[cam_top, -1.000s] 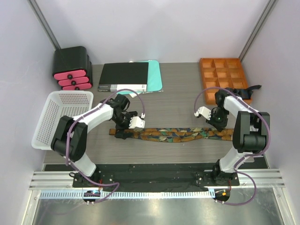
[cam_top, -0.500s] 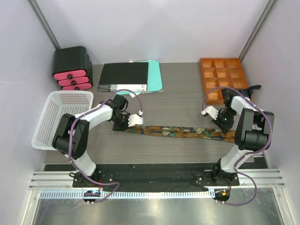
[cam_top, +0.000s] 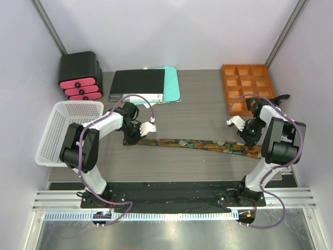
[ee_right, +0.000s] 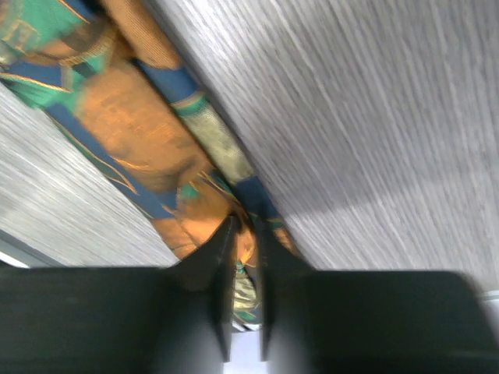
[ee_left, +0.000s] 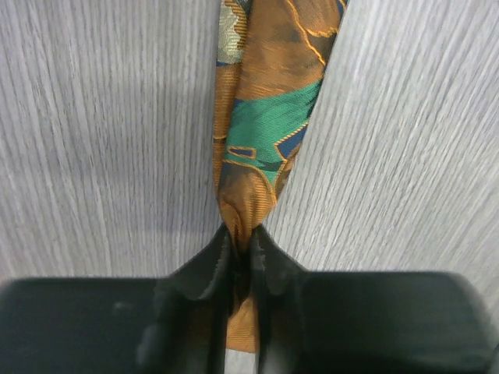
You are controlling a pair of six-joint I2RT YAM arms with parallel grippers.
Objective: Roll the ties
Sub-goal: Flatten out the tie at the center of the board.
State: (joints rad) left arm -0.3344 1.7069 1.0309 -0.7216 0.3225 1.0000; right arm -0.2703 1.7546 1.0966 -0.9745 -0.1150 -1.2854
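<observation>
On the left wrist feed, the two fingers (ee_left: 204, 271) of the left gripper (ee_left: 240, 243) are pinched almost together on one end of the tie (ee_left: 261, 132). The fabric is bunched between them and runs off toward 12 o'clock. On the right wrist feed, the right gripper (ee_right: 243, 234) is just as narrow and is clamped on the other end, with the cloth spreading away toward 10 o'clock.

From the top camera I count one tie, stretched across the grey table (cam_top: 203, 114) from 9 o'clock to 3 o'clock and sitting slightly lower at the right. There are two arms, one gripping each end.

Farther out I count:
- one white basket (cam_top: 66, 130) at 9 o'clock
- one black drawer unit (cam_top: 78, 66) with three pink drawers at 10 o'clock
- one black folder (cam_top: 138, 85) overlapping one teal sheet (cam_top: 172, 83) at 11 o'clock
- one orange compartment tray (cam_top: 246, 83) at 2 o'clock
</observation>
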